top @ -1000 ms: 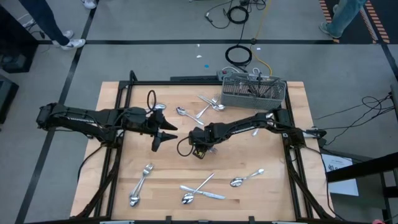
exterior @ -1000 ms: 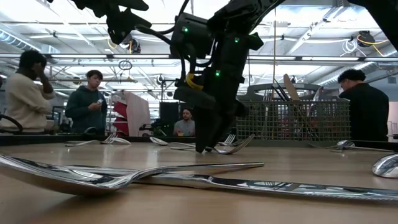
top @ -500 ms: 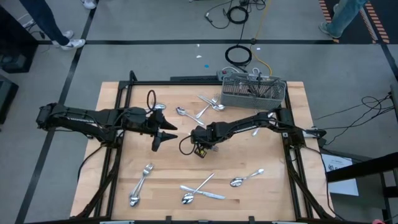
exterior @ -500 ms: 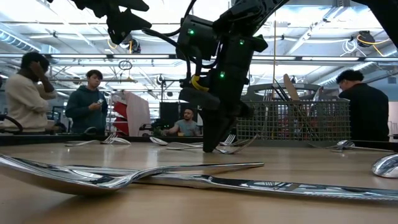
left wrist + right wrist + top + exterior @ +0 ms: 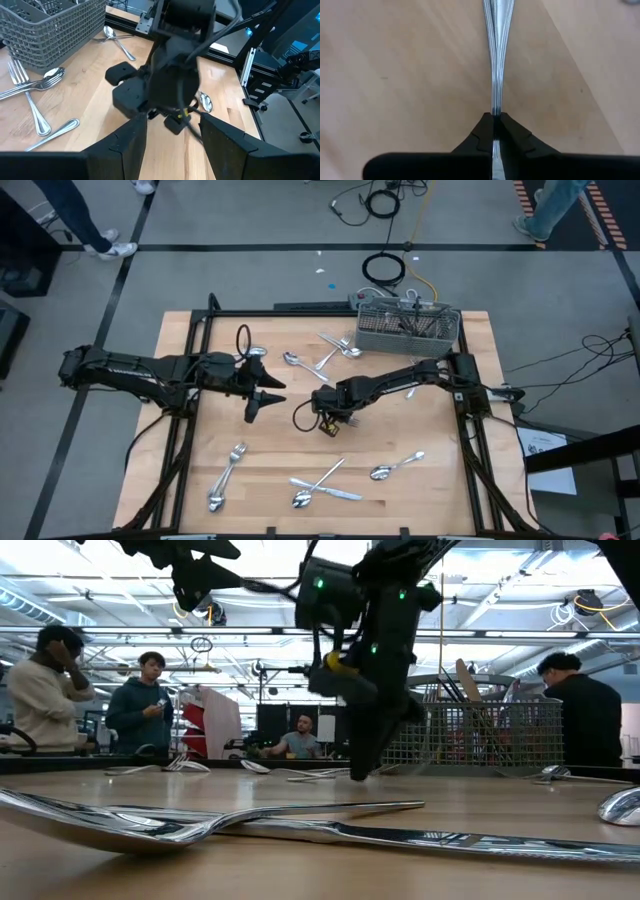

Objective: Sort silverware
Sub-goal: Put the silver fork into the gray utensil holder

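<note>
Your right hand (image 5: pixel 493 131) pinches one slender silver utensil handle (image 5: pixel 494 55) mid-counter; left hand (image 5: pixel 170 131) spread, idle. The grey wire-mesh basket (image 5: pixel 405 329) holds some pieces — most silverware (image 5: pixel 322 488) remains scattered.

A light wooden worktop (image 5: pixel 440 490) with a black metal frame along its edges carried scattered silver-coloured metal silverware. A grey wire-mesh basket (image 5: pixel 406 328) stood at the far edge, towards the right corner. Forks and spoons (image 5: pixel 330 350) lay just beside it, nearer the middle. One spoon (image 5: pixel 396 466) lay towards the near right. A crossed knife and spoon (image 5: pixel 323 486) and a fork and spoon pair (image 5: pixel 227 476) lay along the near edge.
</note>
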Action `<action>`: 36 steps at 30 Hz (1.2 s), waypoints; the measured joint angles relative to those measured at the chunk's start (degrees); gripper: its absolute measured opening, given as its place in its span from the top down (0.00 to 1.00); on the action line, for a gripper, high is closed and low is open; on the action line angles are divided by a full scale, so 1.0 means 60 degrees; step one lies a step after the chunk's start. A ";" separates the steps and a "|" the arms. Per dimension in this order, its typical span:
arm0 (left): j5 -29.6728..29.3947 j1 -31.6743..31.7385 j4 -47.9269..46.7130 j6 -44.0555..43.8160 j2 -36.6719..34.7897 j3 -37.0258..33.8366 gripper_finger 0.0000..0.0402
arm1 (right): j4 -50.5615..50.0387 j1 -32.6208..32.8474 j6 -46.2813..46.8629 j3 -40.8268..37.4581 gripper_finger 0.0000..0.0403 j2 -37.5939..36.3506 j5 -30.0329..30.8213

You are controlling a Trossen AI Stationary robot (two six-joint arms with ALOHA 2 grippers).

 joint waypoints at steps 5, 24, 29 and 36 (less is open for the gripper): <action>-0.0041 0.0000 -0.0118 0.0000 0.0000 -0.0004 0.52 | -0.0616 -0.0011 -0.0107 0.0015 1.00 -0.0646 0.0672; -0.2843 0.0029 -0.0047 -0.0005 0.0103 -0.0500 0.52 | -0.2481 -0.1751 -0.3749 0.0055 1.00 -0.4287 0.3746; -0.3034 0.0029 0.0524 -0.0236 0.0527 -0.0535 0.52 | -0.2594 -0.2495 -0.6040 0.0055 1.00 -0.4681 0.4317; -0.3060 0.0036 0.1467 -0.0269 0.1266 -0.0535 0.52 | -0.2495 -0.3234 -1.0150 0.0063 1.00 -0.4729 0.5729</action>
